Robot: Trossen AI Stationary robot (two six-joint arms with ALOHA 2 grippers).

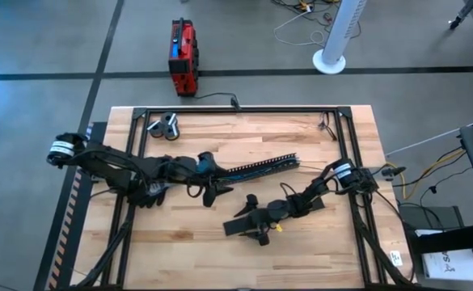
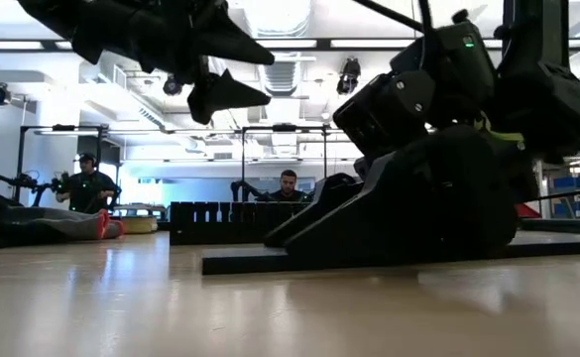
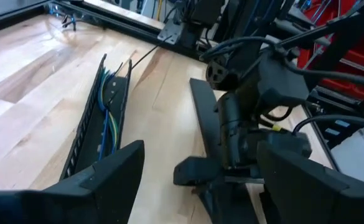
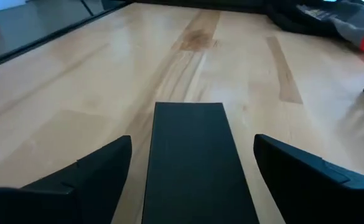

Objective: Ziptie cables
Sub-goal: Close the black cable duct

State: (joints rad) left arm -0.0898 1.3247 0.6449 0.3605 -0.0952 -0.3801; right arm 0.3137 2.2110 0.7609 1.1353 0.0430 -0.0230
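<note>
No writing is legible. The cables [image 3: 109, 115], thin blue, green and dark strands, lie inside the black comb-toothed duct [image 3: 89, 127] just ahead of the left gripper [image 3: 197, 180], fingers wide. The right gripper [image 4: 191, 165], fingers wide, straddles the flat black lid [image 4: 191, 162] on the desk [image 4: 76, 81].

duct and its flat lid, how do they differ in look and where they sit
The duct is an open, comb-toothed channel with blue, green and dark cables lying inside; the lid is a plain flat strip holding nothing. The duct lies ahead of the left end effector, while the lid lies between the fingers of the open right end effector. Both are long, black, and flat on the wooden table.
</note>
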